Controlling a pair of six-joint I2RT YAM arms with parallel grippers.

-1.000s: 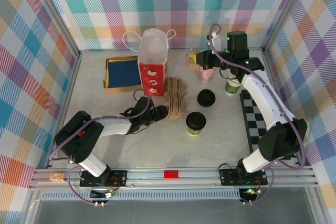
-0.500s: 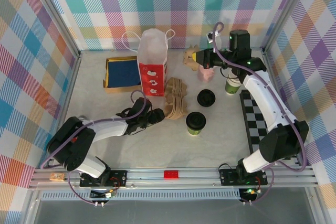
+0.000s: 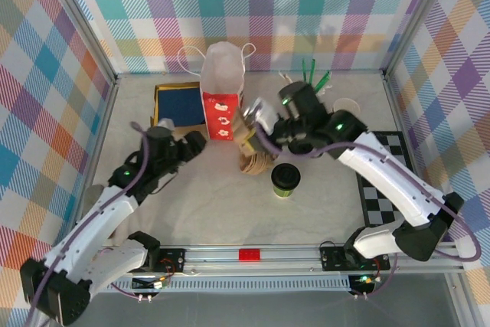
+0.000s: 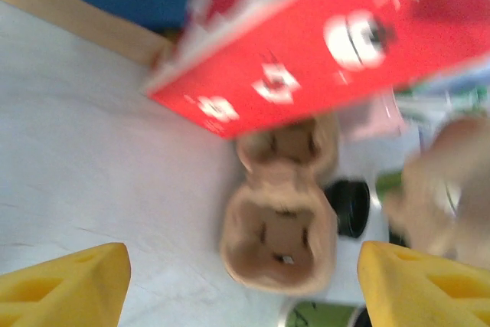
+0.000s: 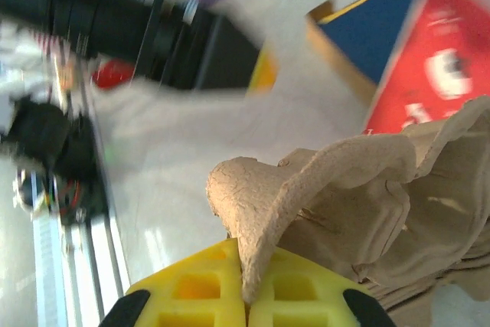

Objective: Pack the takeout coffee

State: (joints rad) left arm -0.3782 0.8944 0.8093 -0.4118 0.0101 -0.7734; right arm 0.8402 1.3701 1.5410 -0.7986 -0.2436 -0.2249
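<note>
Pulp is showing between the closed fingers of the right gripper, which is pinching the rim of a carrier just right of the bag, close to the stack of spare carriers. A second ago this arm was reaching far to the right of the bag, near the back wall. It has swung in to the middle with the carrier in its grip. The left gripper, which was down at the stack, has pulled away. It is now hanging near the bag's front left corner, its jaws wide apart and holding nothing, and they are spreading a little wider than before. The coffee is standing upright with its lid on, in front of the bag and to its right, just past the stack. It is sitting where it was, apart from both grippers. By my reading, one carrier is being brought over to take the cup while the left arm is making room. The coffee itself is not yet being handled, so the packing is at an early stage.
</note>
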